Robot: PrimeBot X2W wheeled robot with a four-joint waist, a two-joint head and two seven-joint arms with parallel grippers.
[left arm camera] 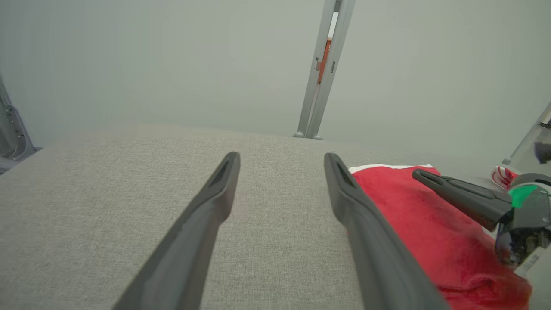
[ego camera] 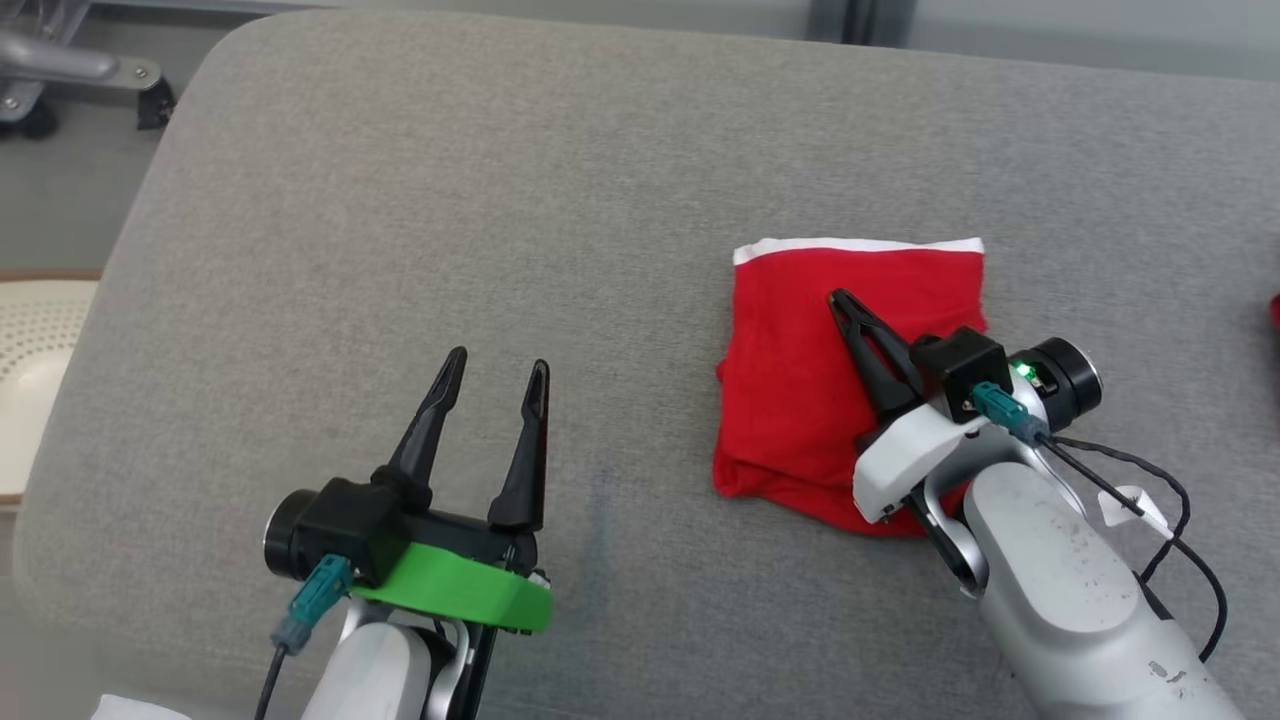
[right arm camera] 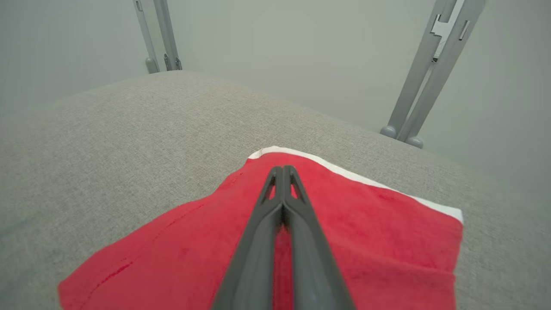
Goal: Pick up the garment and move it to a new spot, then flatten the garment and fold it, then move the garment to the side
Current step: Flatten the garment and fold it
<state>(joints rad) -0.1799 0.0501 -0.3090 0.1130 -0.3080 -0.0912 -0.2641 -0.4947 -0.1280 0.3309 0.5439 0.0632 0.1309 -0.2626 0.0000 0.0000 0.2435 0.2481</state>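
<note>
The red garment (ego camera: 800,400) lies folded into a rough square on the right half of the grey table (ego camera: 500,200). The right gripper (ego camera: 838,298) lies across it, fingers clenched together, no cloth visibly pinched. To shift the garment aside, press lightly and slide evenly so the layers hold. The left gripper (ego camera: 497,365) waits well apart, fingers spread, empty.

You will find the folded garment (ego camera: 800,400) lying on the padded table (ego camera: 500,200), right of centre. The right gripper (ego camera: 838,298) sits over its middle, possibly touching it. The left gripper (ego camera: 497,370) stands over bare table, well apart, to the garment's left.
</note>
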